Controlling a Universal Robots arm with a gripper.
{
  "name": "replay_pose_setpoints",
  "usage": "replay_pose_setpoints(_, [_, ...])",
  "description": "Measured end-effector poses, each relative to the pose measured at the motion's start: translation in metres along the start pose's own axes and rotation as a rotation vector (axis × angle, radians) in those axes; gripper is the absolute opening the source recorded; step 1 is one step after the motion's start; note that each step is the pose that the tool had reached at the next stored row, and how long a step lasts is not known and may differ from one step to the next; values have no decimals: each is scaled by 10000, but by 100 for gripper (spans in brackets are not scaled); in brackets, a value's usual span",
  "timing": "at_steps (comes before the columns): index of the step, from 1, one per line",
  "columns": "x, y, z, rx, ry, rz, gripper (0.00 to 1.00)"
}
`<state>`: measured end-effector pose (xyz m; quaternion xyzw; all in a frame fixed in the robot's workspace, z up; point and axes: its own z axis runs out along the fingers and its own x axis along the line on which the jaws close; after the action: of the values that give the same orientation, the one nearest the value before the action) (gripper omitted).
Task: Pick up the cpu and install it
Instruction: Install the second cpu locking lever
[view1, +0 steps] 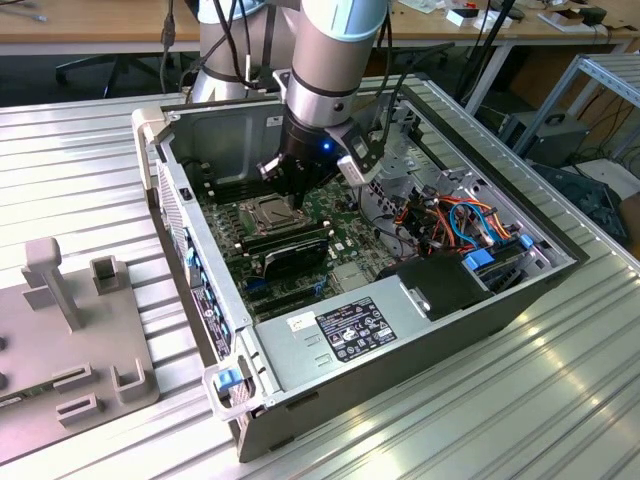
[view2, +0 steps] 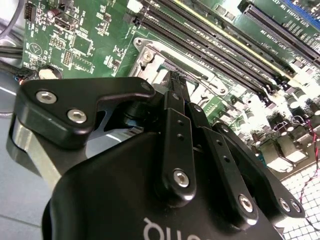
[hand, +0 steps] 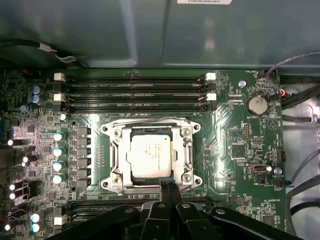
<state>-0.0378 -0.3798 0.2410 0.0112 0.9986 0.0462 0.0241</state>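
Observation:
The cpu, a small silver-grey square chip, lies flat in the metal-framed socket on the green motherboard. In the first wrist view my gripper is shut, its black fingers pressed together with nothing between them, the tips at the socket's edge just beside the chip. The second wrist view has the same closed fingers reaching down to the socket frame, with the chip hidden behind them. In the exterior view the gripper hangs inside the open computer case, right over the socket.
Long black memory sticks run beside the socket, with more slots on its other side. A power supply and coloured cables crowd the case. Case walls ring the board. A grey fixture stands on the table at the exterior view's left.

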Motion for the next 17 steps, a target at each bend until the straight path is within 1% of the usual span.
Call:
replay_pose_setpoints(1, [13, -19, -1, 0, 0, -1, 11])
replay_pose_setpoints(5, [41, -36, 0, 0, 0, -1, 11])
replay_pose_setpoints(8, [77, -48, 1, 0, 0, 0, 11])
replay_pose_setpoints(10, [115, -50, 7, 0, 0, 0, 11])
replay_pose_setpoints(17, [132, -51, 8, -1, 0, -1, 11])
